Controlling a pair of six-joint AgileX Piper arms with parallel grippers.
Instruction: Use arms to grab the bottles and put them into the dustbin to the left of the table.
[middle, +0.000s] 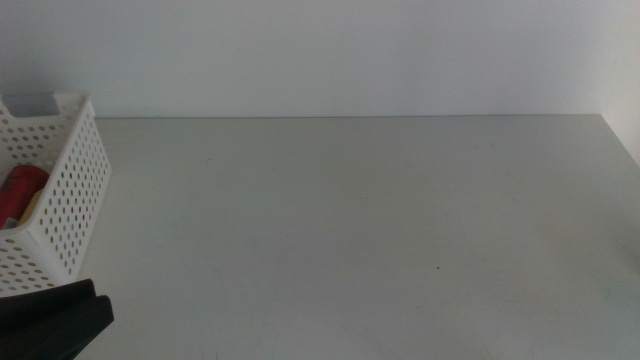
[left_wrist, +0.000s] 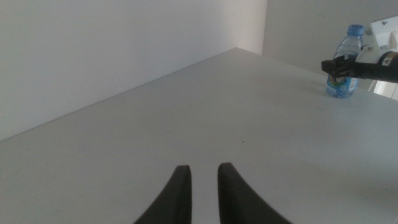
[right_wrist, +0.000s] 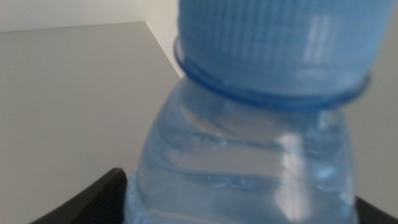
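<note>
The blue-capped water bottle (right_wrist: 249, 124) fills the right wrist view, upright, with a dark jaw showing at each lower side of its body. From the left wrist view that same bottle stands far across the table (left_wrist: 205, 106), near its far corner, and the right gripper (left_wrist: 339, 66) reaches in level at the bottle's middle, well below the cap. The jaws sit around the bottle, one each side, but whether they are clenched on it or only bracketing it I cannot tell. It looks to be thin, clear, ribbed plastic with water inside — so I'd judge some weight low down, walls that give under a hard squeeze, and a smooth, slick skin. The ribbed section below the shoulder reads as the sensible place to take hold: stiffer than the belly, and the flare above would stop it sliding out. The left gripper (left_wrist: 199, 186) waits high over bare tabletop, its two dark jaws pointing ahead with a narrow slot between them, holding nothing; the middle view shows it only at the bottom-left corner, just beside the dustbin (middle: 70, 190). That white perforated basket sits at the table's left edge, and a red can (middle: 20, 190) already lies inside.
</note>
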